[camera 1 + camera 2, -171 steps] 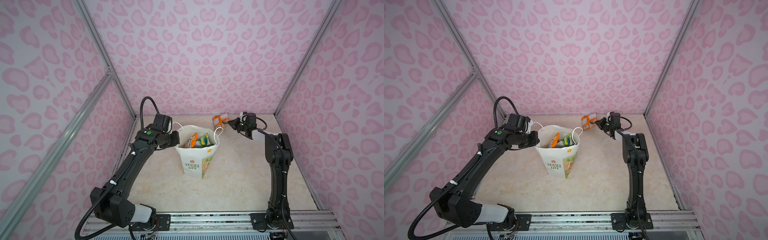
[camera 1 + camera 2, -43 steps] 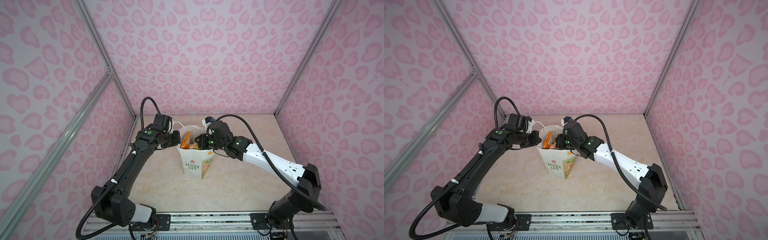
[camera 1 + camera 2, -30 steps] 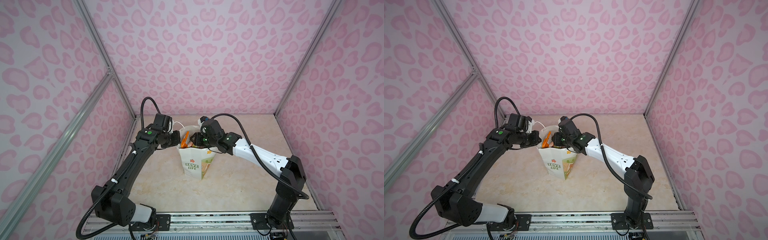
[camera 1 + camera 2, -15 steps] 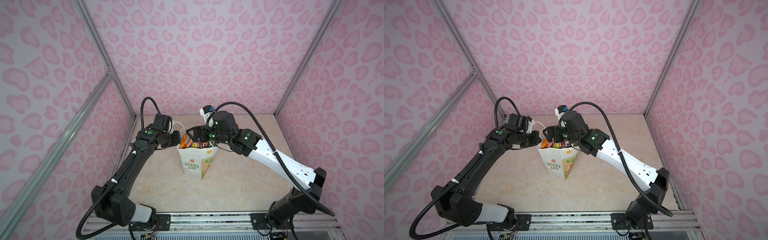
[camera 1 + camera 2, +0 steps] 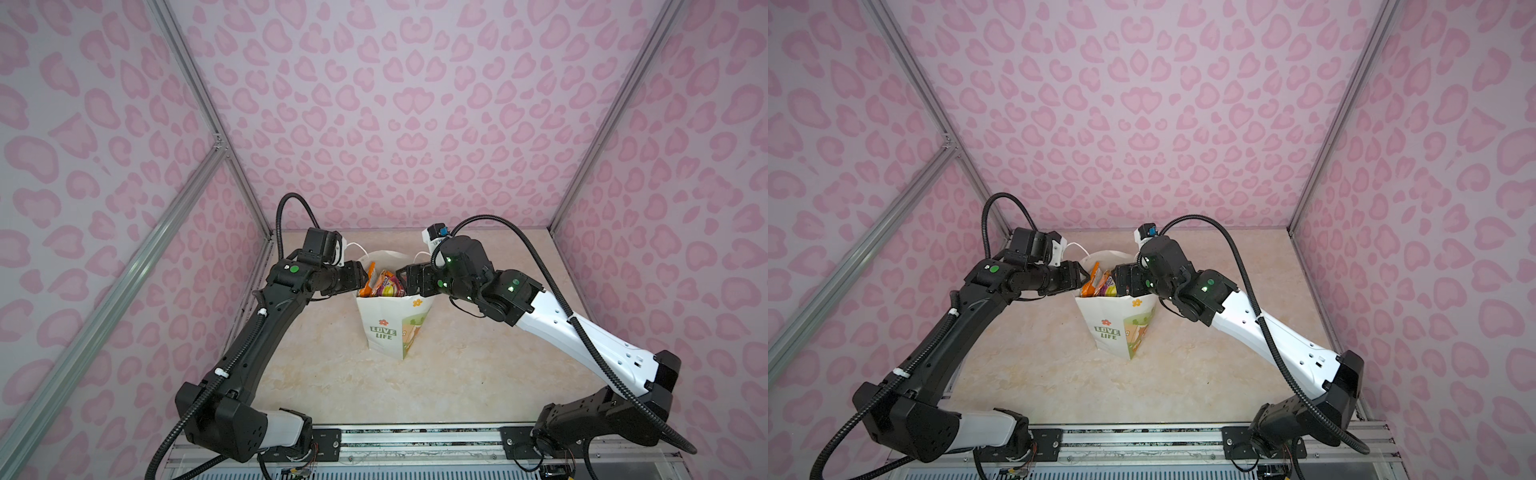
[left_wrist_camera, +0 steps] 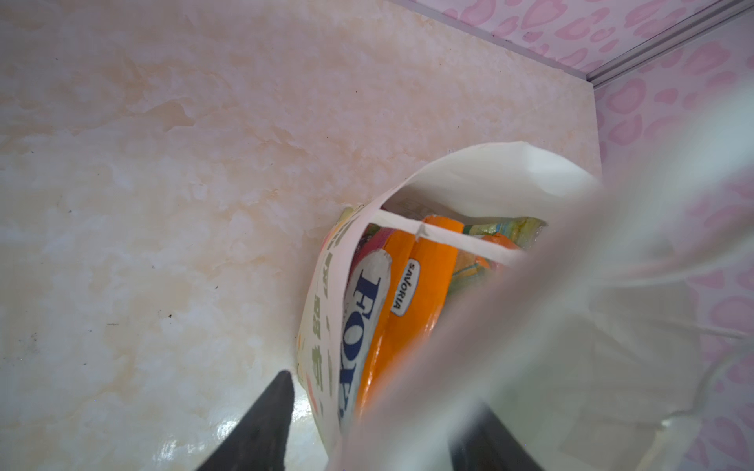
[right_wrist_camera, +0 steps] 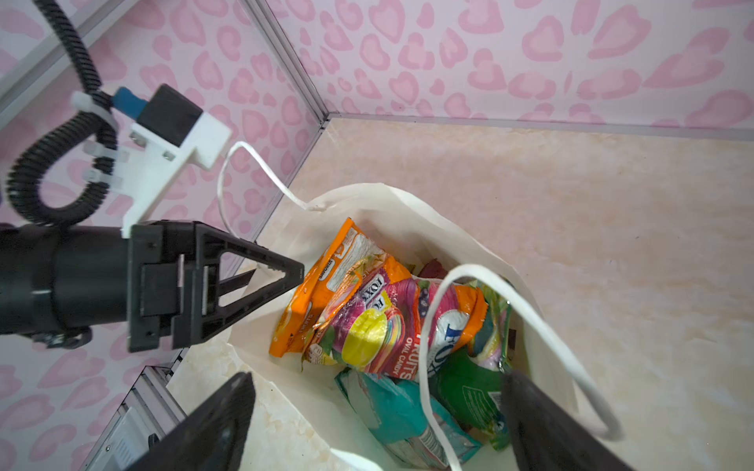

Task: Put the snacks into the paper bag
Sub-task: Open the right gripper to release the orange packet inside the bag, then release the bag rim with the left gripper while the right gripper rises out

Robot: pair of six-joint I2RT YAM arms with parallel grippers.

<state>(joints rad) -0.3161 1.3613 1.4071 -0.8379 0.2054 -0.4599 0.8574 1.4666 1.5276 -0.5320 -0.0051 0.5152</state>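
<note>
On the table (image 5: 457,374) the paper bag (image 5: 390,324) stands upright. The left gripper (image 6: 383,391) has its jaws apart astride the bag's rim. The right gripper (image 7: 377,379) hangs spread and empty above the snacks (image 7: 367,326) heaped inside. A retreating finger could snag the cord handle (image 7: 530,318) and topple the unheld bag.

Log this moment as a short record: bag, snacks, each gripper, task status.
Paper bag: upright on the table, mouth open
Snacks: several packets inside the bag; orange, pink, green and teal showing
Left gripper: open, at the bag's rim
Right gripper: open, empty, at the bag's mouth
Loose snacks: none visible in both top views
Task status: looks complete
</note>
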